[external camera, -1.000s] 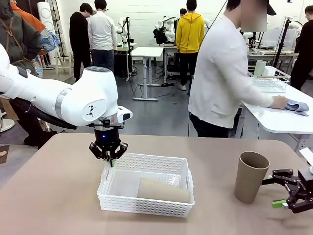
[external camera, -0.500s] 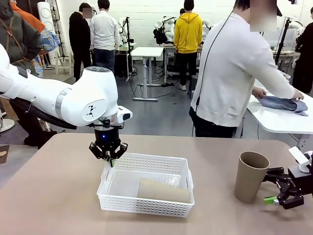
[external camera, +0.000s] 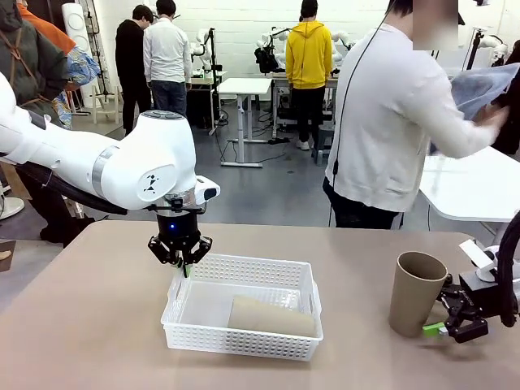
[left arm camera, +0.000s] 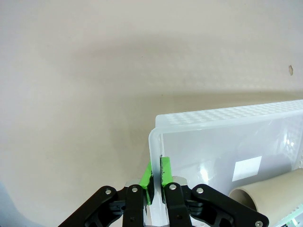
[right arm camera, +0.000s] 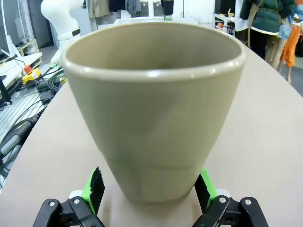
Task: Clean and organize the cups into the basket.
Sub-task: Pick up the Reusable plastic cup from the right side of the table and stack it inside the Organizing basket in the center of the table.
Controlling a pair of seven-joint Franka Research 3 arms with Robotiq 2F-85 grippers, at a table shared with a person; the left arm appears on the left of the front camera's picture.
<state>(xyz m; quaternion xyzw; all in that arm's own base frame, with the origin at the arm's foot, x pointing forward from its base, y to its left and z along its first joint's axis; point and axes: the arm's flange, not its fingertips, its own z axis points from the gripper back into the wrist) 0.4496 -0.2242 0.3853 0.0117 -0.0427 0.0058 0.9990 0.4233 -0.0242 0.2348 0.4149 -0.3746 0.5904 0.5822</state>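
Note:
The white basket (external camera: 183, 325) sits at the table's middle, with one brown cup (external camera: 272, 315) lying on its side inside. My left gripper (external camera: 184, 262) is shut on the basket's back-left rim; in the left wrist view the green pads (left arm camera: 147, 182) pinch that rim (left arm camera: 227, 117), and the lying cup (left arm camera: 265, 198) shows at the lower right. A second brown cup (external camera: 417, 292) stands upright at the right. My right gripper (external camera: 443, 318) is low beside it and open. In the right wrist view the cup (right arm camera: 156, 104) stands between the two green pads (right arm camera: 93, 187) at its base.
A person in a white top stands beyond the table's far edge, lifting a blue cloth at another white table (external camera: 479, 187). Bare tabletop (external camera: 89, 325) lies to the left of the basket and between basket and upright cup.
My right gripper has slid left along the table to the upright cup, its open jaws now around the base. The left arm has not moved. The person has lifted the cloth.

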